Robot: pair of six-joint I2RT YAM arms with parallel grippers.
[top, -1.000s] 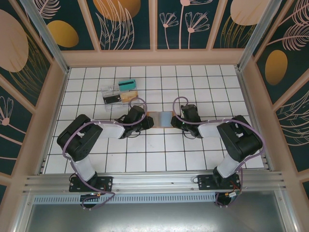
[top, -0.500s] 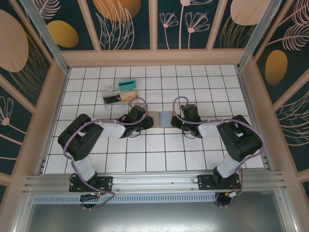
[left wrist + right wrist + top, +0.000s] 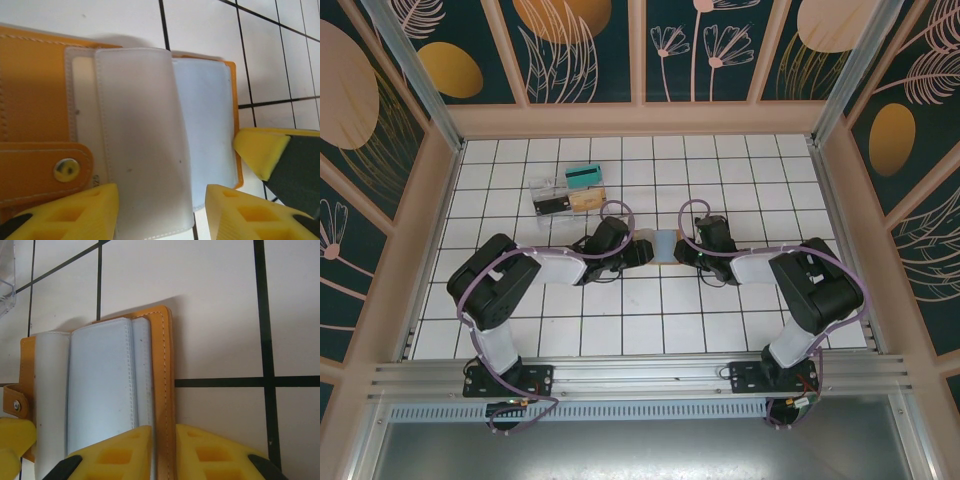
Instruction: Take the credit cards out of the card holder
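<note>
The card holder (image 3: 663,245) lies open on the tiled floor between the two grippers. In the left wrist view its orange cover (image 3: 35,95) carries a snap tab (image 3: 66,170), and a pale blue-grey sleeve flap (image 3: 140,135) arches up. My left gripper (image 3: 161,215) is open, its yellow fingers standing either side of that flap with a gap on the right. My right gripper (image 3: 164,455) is shut on the holder's orange right edge (image 3: 162,370). The edge of a cream card shows inside the pale sleeves (image 3: 100,385).
A clear plastic tray (image 3: 568,190) with teal, black and tan pieces stands behind the left arm, and its corner (image 3: 5,290) appears in the right wrist view. Wooden walls (image 3: 430,230) enclose the white tiled floor (image 3: 650,320).
The left gripper has slid right over the holder's orange half and its jaws have widened. The right gripper and the holder have stayed where they were.
</note>
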